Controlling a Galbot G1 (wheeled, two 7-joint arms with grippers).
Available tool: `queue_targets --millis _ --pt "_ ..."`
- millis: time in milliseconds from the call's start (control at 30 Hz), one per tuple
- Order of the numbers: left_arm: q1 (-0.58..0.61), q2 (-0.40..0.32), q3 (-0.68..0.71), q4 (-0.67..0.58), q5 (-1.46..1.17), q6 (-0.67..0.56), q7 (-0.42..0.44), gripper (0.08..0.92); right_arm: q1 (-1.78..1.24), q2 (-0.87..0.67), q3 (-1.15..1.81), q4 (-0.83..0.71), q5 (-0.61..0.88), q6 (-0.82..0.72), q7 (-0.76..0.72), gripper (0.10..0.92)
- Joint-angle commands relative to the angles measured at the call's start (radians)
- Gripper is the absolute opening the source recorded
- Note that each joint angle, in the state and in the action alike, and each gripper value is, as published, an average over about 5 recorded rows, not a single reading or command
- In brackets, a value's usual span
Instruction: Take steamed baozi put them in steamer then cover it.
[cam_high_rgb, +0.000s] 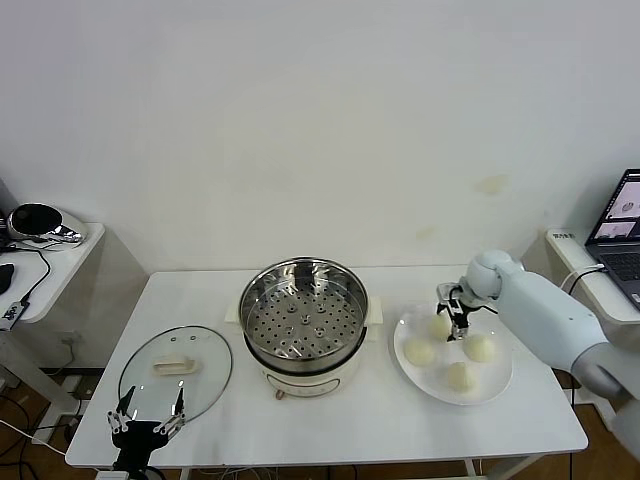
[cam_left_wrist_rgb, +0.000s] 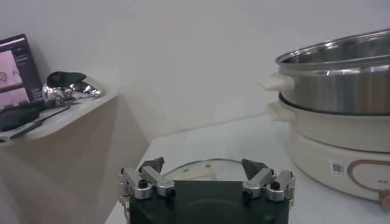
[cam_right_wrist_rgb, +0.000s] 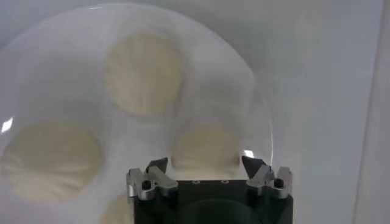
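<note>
White tabletop (cam_high_rgb: 330, 425): right pincer (cam_high_rgb: 452, 322) (fingers spread) straddles one steamed baozi (cam_high_rgb: 441, 325) on the plate (cam_high_rgb: 497, 385).

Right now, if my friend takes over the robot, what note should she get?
Right gripper: down at the plate, fingers around the back bun; I can't tell if it grips yet.
Left gripper: open, parked by the lid.
Four buns on the plate. Steamer empty, lid lying on the table.
Done: nothing yet.
Left: move all four buns into the steamer, then put the lid on.
</note>
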Motion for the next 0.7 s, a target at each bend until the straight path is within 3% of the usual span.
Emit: queue_targets --millis 33,367,700 --pt "0.0 0.001 0.0 -0.001 0.001 0.0 0.0 0.823 0.004 0.007 -0.003 -0.01 -0.006 0.005 0.004 0.61" --pt "-0.003 0.004 0.0 -0.004 0.0 0.0 0.0 0.823 0.125 -0.091 -0.082 0.159 0.114 -0.01 -0.002 0.562" --pt "-0.005 0.023 0.001 -0.005 -0.036 0.004 0.002 0.823 0.517 -0.167 -0.323 0.356 0.44 0.0 0.008 0.56"
